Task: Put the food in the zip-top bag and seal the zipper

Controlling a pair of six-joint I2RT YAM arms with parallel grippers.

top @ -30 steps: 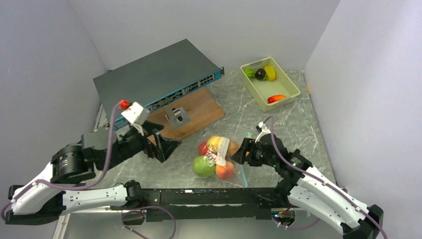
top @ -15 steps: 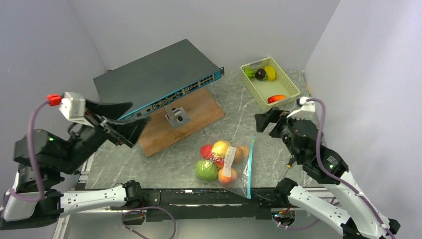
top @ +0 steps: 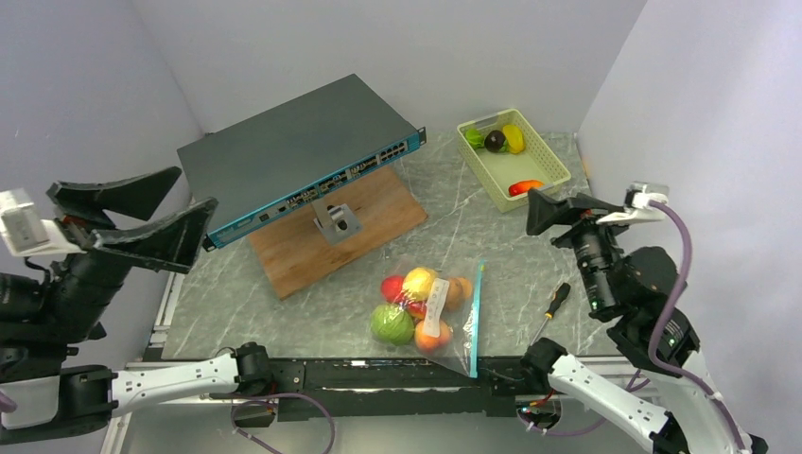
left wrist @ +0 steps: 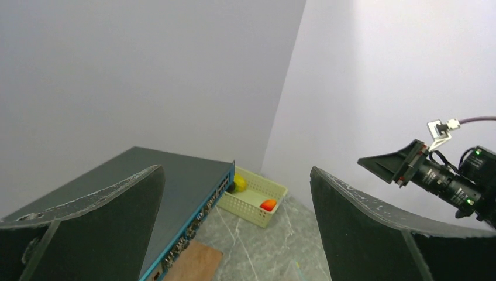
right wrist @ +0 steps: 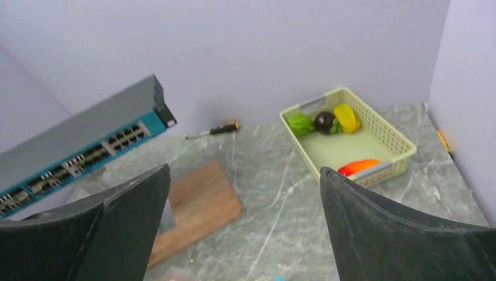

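**Counter** (top: 515, 265): grey marble. **Left hand** (left wrist: 236, 171): high over the counter's left side, fingers spread wide, holding nothing. **Right hand** (right wrist: 244, 171): high over the right side, likewise spread and empty. **Zip-top bag** (top: 456, 328): flat at the counter's near edge, between both hands and well apart from them. **Food** (top: 392, 323): clustered inside the bag. **Zipper** (top: 475, 303): along the bag's right edge, nearer the right hand.

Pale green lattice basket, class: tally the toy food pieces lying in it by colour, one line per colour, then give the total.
Glossy green toy food piece: 1
Round dark purple toy food piece: 1
Glossy yellow toy food piece: 1
Long orange-red toy food piece: 1
Total in the pale green lattice plastic basket: 4
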